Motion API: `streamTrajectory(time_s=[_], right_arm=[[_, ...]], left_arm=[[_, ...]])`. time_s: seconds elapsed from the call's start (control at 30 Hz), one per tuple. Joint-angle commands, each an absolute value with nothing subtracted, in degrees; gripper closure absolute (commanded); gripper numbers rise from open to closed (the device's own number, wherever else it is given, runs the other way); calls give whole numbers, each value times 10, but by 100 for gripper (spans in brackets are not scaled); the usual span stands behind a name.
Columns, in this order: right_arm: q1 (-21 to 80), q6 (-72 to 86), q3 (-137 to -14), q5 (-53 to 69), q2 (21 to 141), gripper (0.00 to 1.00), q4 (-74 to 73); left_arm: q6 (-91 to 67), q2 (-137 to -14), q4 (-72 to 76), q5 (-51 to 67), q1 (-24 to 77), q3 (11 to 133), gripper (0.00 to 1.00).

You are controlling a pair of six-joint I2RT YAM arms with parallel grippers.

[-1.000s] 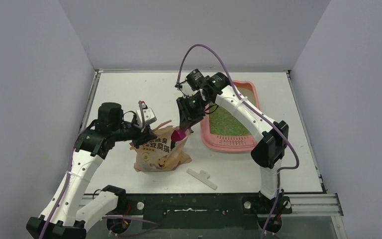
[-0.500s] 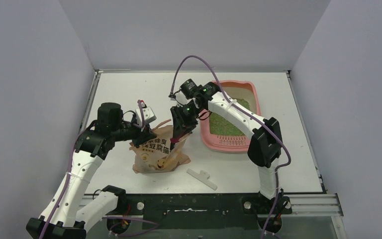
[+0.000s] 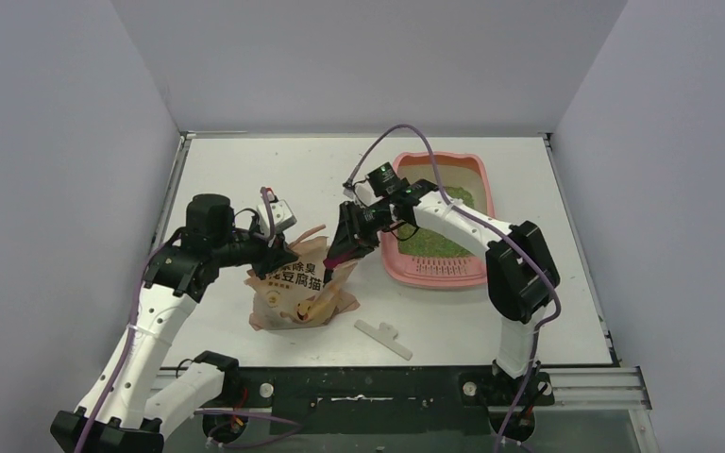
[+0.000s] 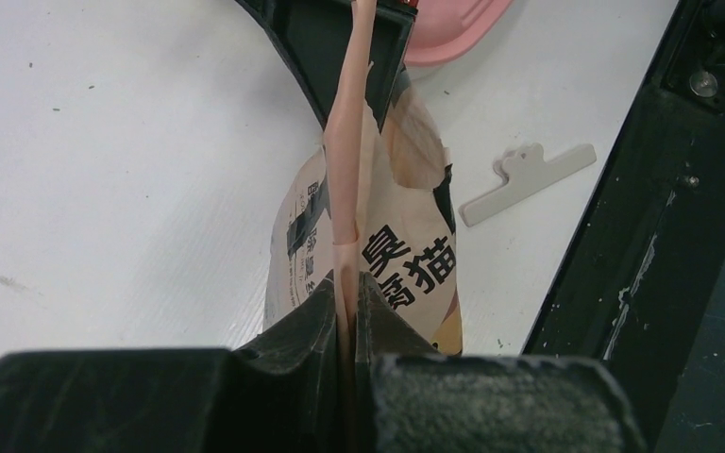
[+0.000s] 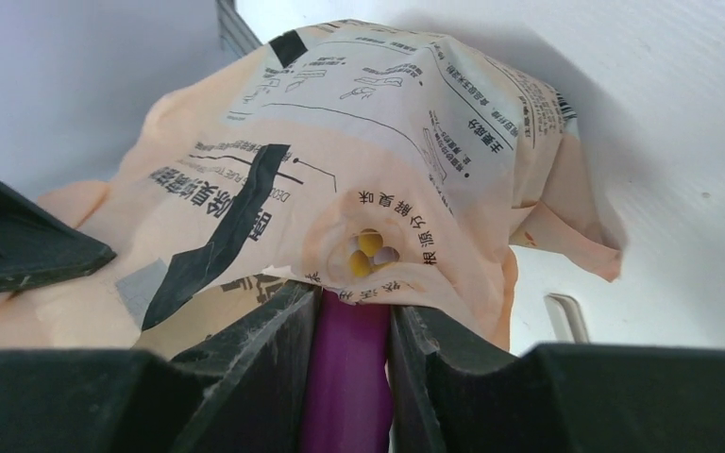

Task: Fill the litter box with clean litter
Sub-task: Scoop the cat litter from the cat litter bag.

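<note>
From the overhead camera, my left hand [image 3: 276, 253] is pinched on the top edge of the litter bag [image 3: 293, 294], which stands on the bench [image 3: 245, 175] just below that hand. My right hand [image 3: 342, 253] is at the bag's mouth, across from the left hand. It is clamped on the magenta scoop [image 3: 332, 268], which points down into the opening. The litter box [image 3: 434, 275] lies just to the right of the right hand, with a green bed of litter [image 3: 429, 241] in it. A clip [image 3: 384, 337] lies on the bench on the near side of both hands, close to the bag.

On the left wrist camera, the fingers are pressed together with only the thin peach edge of the bag between them. The bag's printed face hangs just past the fingertips. The clip is beyond it to the right, and a pink corner of the box is farthest out.

On the right wrist camera, the fingers grip the scoop's handle between them. The handle runs forward under the bag's crumpled face, which hides the bowl from me.
</note>
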State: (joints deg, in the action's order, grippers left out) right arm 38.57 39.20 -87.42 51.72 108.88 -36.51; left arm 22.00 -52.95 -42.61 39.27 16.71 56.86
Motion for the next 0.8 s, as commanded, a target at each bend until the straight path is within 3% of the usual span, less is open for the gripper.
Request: streamTrajectory(time_s=[0.0,0.63,0.77], right_arm=[[374,545,-826,641,1031,100,-109],[314,755,-682,684,970,100,199],[300,757,-658,685,953,100,204]], left_arm=[[206,-526,-357,433,165,583,100],[201,-510,-333,425,165,578,100],[200,-505,-327,419,165,575,100]])
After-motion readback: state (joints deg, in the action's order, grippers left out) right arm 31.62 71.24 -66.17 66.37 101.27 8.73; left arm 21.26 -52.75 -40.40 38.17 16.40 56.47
